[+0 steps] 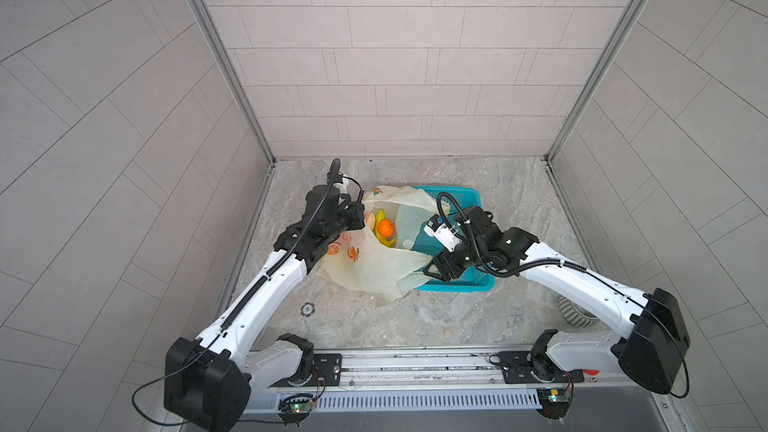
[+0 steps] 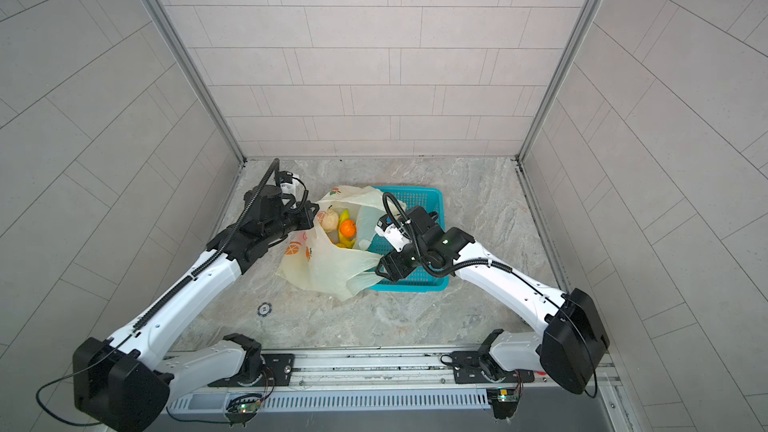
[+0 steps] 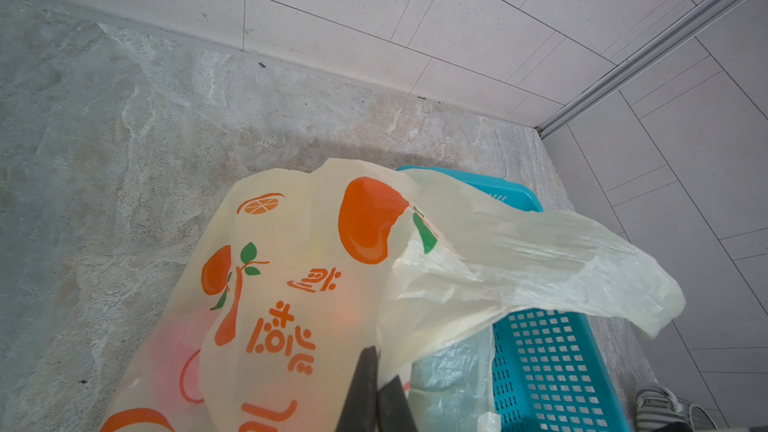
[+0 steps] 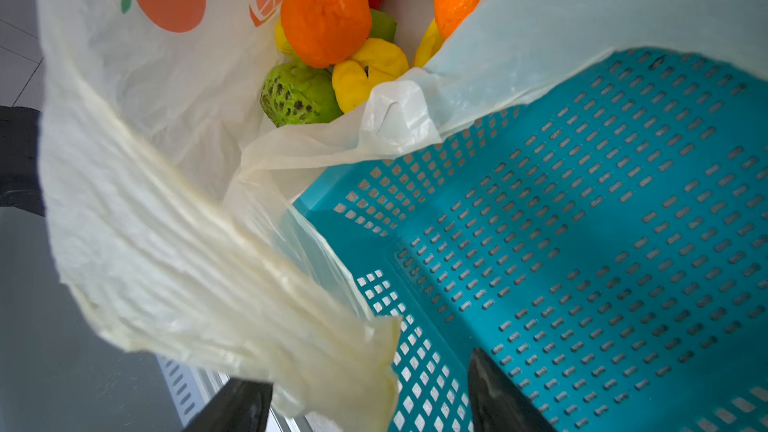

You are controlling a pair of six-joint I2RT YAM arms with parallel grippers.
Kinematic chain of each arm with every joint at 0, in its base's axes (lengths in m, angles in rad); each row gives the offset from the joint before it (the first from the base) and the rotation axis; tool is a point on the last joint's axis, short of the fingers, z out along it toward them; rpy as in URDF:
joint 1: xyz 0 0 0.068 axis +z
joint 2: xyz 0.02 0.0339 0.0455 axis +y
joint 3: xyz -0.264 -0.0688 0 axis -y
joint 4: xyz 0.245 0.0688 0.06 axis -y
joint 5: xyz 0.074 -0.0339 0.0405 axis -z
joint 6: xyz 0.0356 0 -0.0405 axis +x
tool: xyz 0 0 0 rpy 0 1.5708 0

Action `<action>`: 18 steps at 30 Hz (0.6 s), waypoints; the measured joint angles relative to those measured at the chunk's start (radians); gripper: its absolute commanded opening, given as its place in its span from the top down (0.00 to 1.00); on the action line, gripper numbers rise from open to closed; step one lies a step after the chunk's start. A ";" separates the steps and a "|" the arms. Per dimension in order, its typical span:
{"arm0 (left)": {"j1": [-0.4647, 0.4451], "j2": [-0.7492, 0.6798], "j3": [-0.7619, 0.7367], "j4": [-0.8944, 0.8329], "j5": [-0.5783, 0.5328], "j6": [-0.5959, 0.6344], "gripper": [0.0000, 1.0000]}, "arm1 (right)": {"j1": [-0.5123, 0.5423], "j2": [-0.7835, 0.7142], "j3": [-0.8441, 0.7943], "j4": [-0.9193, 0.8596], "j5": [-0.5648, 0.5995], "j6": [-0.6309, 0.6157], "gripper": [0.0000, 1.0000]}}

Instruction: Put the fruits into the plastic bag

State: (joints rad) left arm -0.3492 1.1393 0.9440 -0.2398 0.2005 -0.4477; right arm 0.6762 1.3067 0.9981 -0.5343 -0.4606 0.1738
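Note:
The plastic bag (image 1: 361,268) (image 2: 324,263) lies open on the stone floor, draped partly over the teal basket (image 1: 461,195). Inside it sit the fruits: an orange round one (image 1: 385,228) (image 4: 325,12), a green bumpy one (image 4: 299,95), a yellow one (image 4: 370,70), a beige one (image 2: 330,219) and a banana (image 2: 344,216). My left gripper (image 1: 365,218) (image 3: 380,363) is shut on the bag's left rim (image 3: 291,284) and holds it up. My right gripper (image 1: 428,270) (image 4: 365,371) is open over the basket's near corner. A bag handle (image 4: 166,243) hangs loose between its fingers.
The basket (image 4: 582,222) (image 3: 540,367) shows bare mesh inside. A small round disc (image 1: 308,308) lies on the floor near the front left. A striped slipper (image 1: 575,313) lies under the right arm. Tiled walls close in the back and both sides.

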 measured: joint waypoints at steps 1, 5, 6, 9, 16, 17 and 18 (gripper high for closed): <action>0.000 0.000 0.000 0.000 0.000 0.000 1.00 | 0.000 0.013 -0.007 0.024 0.002 0.006 0.32; 0.000 0.000 0.000 0.000 0.000 0.000 1.00 | 0.000 0.056 -0.034 0.134 0.010 0.039 0.47; 0.000 0.000 0.000 -0.001 0.001 0.000 1.00 | 0.000 0.063 -0.040 0.158 0.013 0.050 0.54; 0.000 0.000 0.000 -0.001 0.001 0.000 1.00 | 0.000 0.074 -0.054 0.219 0.035 0.084 0.87; 0.000 0.000 0.000 0.000 0.003 0.000 1.00 | 0.000 0.024 -0.084 0.300 0.126 0.115 1.00; 0.000 0.000 0.000 0.000 0.003 0.000 1.00 | 0.000 0.011 -0.083 0.303 0.137 0.115 1.00; 0.000 0.000 0.000 0.000 0.003 0.000 1.00 | 0.000 -0.003 -0.077 0.304 0.152 0.115 1.00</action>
State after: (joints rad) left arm -0.3492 1.1393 0.9443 -0.2398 0.2035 -0.4480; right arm 0.6762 1.3033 0.9207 -0.2306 -0.3088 0.2886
